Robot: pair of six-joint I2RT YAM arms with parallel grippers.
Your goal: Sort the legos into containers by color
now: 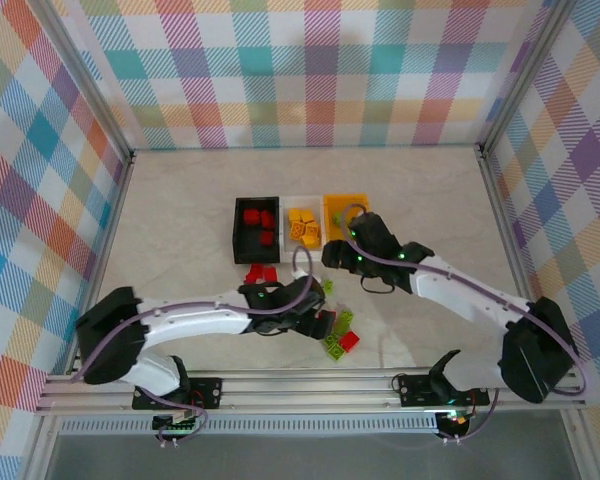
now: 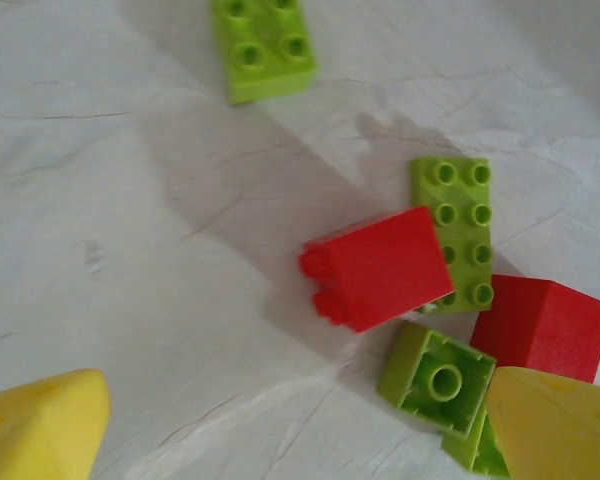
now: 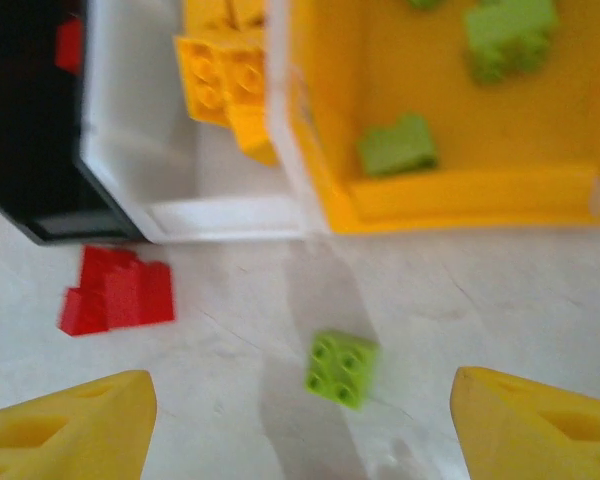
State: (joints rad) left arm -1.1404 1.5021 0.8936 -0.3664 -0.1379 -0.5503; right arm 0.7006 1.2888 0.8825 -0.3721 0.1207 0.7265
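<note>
Left gripper [image 2: 300, 435] jaws were spread, empty, over legos [image 2: 378, 267] on tabletop [image 2: 130, 250]; one green brick [image 2: 472, 455] was half hidden. Right gripper [image 3: 300, 430] jaws were spread, empty, before containers [image 3: 460, 195]; black bin [image 3: 25, 130] was cropped.

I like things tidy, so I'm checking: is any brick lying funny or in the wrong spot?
Yes. In the loose pile on the table, one red brick lies on its side and a green brick is upside down, hollow side up. Nothing looks broken.
</note>
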